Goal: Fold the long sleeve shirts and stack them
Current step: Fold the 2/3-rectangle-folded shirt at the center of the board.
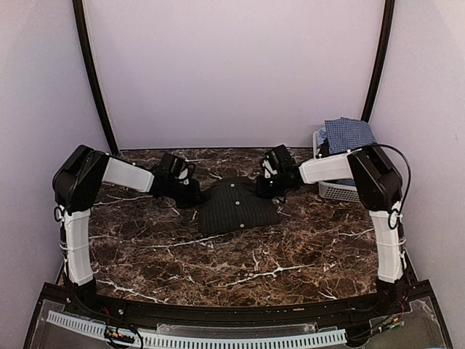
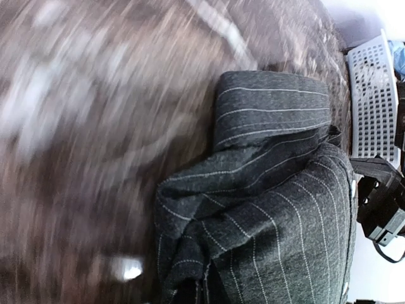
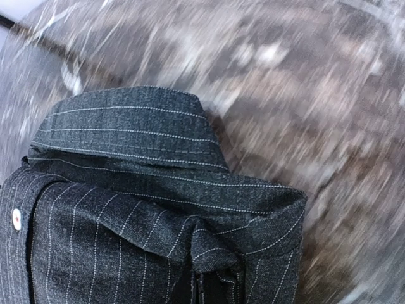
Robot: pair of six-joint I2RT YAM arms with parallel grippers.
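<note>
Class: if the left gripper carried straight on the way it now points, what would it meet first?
The black pinstriped shirt: the left gripper seems shut on a bunched fold of it, and the collar lies just ahead. Past that, probably the marble table, though depth is unclear.

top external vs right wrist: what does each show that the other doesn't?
Top external only: both arms, with the left gripper and right gripper at either side of the black pinstripe shirt, and the white basket holding the blue check shirt. Right wrist only: the collar fold up close, with cloth bunched at the bottom edge. Both: that shirt, its white buttons, the marble table.
</note>
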